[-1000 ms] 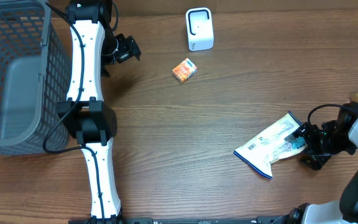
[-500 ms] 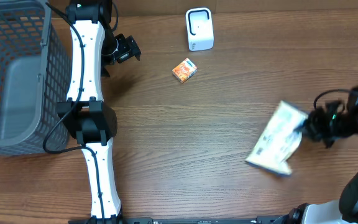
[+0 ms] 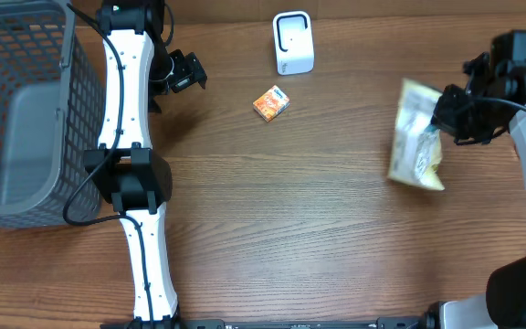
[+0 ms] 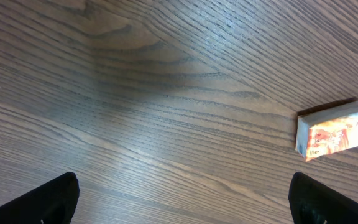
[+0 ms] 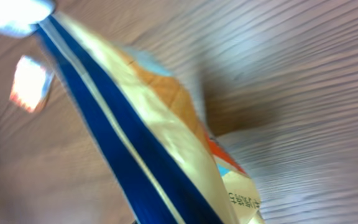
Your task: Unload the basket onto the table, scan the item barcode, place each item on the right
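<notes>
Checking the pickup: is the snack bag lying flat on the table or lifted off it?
Lifted. The right tool is shut on the snack bag; the wrist view shows it hanging above its shadow on the table.

Left end effector (image 3: 188,71) hangs with fingers spread wide; right end effector (image 3: 444,114) is aloft, clamped tight.

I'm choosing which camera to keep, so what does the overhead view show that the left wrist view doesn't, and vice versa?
Only the overhead shows the white scanner, the grey basket, and the snack bag held in the right arm's shut jaws. Only the left wrist gives a close look at the pale end of the small orange box, off to one side of its own wide-open jaws. Both show that box lying on the wooden table.
</notes>
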You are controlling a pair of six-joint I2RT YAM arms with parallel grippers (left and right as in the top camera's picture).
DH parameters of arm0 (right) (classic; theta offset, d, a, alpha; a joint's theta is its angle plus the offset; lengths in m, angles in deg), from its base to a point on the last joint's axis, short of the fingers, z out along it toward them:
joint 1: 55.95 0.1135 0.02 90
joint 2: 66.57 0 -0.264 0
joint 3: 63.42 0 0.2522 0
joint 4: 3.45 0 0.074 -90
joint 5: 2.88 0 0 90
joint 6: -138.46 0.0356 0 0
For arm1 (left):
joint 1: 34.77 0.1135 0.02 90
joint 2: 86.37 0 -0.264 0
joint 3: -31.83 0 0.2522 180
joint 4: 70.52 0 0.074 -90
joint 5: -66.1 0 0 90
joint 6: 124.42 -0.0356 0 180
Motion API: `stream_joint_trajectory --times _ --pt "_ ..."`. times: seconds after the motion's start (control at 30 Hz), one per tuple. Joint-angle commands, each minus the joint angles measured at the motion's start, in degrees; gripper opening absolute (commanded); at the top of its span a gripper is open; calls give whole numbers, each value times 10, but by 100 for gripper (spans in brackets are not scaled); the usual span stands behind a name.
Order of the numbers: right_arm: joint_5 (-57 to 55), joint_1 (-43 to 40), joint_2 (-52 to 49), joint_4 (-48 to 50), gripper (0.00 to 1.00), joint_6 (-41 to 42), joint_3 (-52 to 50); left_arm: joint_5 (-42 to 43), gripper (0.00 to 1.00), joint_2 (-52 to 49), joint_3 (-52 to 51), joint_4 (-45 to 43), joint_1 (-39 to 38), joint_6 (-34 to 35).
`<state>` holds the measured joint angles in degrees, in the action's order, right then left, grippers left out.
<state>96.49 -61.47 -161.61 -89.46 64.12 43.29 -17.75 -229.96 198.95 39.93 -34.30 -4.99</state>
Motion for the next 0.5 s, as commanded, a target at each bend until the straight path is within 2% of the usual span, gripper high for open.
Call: stream_joint_trajectory --times 0.0,0.13,0.2,0.33,0.47 --pt "-188 58 11 9 4 125 42 -6 100 4 1 1 -2 -11" --pt "-393 178 -9 -2 4 214 27 -6 100 4 1 1 -2 -11" --pt "-432 222 -30 -10 4 243 16 -6 100 4 1 1 -2 -11" --pt "-419 331 -124 -15 4 281 9 -6 100 4 1 1 -2 -11" --pt "-301 426 -168 28 14 280 10 -6 100 4 1 1 -2 -11"
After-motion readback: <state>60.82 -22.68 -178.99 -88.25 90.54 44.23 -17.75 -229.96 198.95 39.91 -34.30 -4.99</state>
